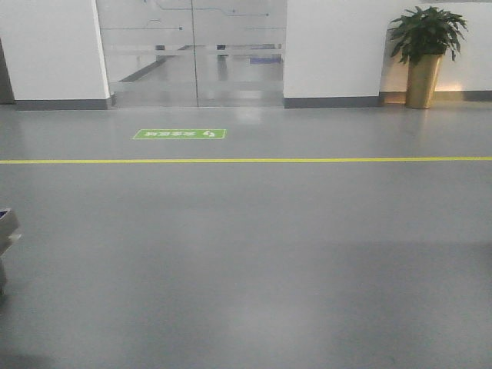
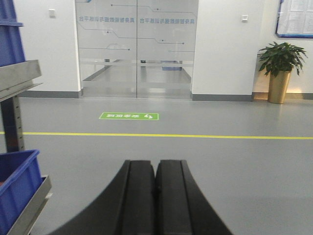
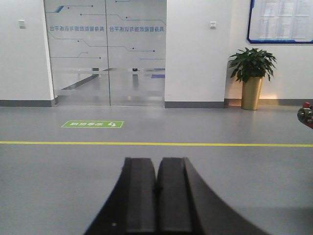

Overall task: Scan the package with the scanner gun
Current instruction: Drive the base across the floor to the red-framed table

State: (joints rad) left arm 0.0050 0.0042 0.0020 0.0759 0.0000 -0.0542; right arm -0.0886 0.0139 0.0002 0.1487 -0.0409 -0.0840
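The package and the scanner gun are out of view in all three views. My left gripper (image 2: 155, 163) points level across the grey floor, its two black fingers pressed together with nothing between them. My right gripper (image 3: 157, 160) is held the same way, shut and empty. Neither gripper shows in the front view.
A metal rack (image 2: 19, 73) with blue bins (image 2: 14, 181) stands at the left. Ahead lie a yellow floor line (image 1: 246, 161), a green floor sign (image 1: 180, 134), glass doors (image 1: 192, 50) and a potted plant (image 1: 425, 46). A dark object (image 3: 306, 115) pokes in at the right edge.
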